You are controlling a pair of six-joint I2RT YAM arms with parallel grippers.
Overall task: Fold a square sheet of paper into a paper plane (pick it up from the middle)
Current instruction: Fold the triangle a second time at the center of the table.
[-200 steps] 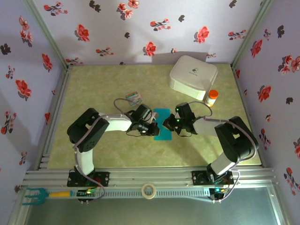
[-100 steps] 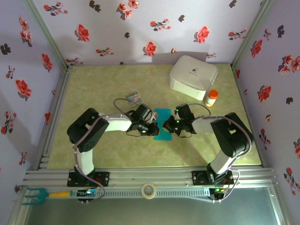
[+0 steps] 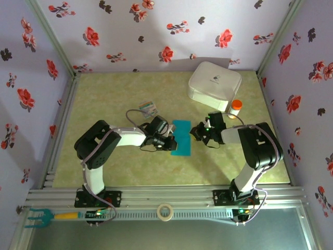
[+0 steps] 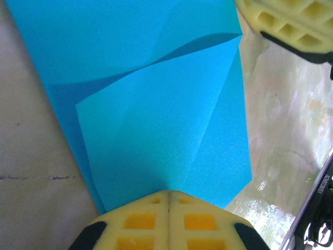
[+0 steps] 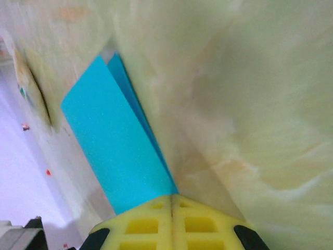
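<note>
Here, mid-fold, our clenched left gripper (image 4: 167,194) seemingly pins the square sheet of paper (image 3: 181,138); our right gripper (image 5: 171,197), clenched empty beside it, should next press the crease.

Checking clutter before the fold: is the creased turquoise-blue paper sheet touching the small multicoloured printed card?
Apart. Top external view: bare green table lies between the creased turquoise-blue paper sheet and the small multicoloured printed card.

The left arm (image 3: 101,146) and right arm (image 3: 260,148) bend inward, wrists low at mid-scene. The left gripper (image 3: 171,144) and right gripper (image 3: 196,132) face each other, a little apart, both with jaws closed tight.
</note>
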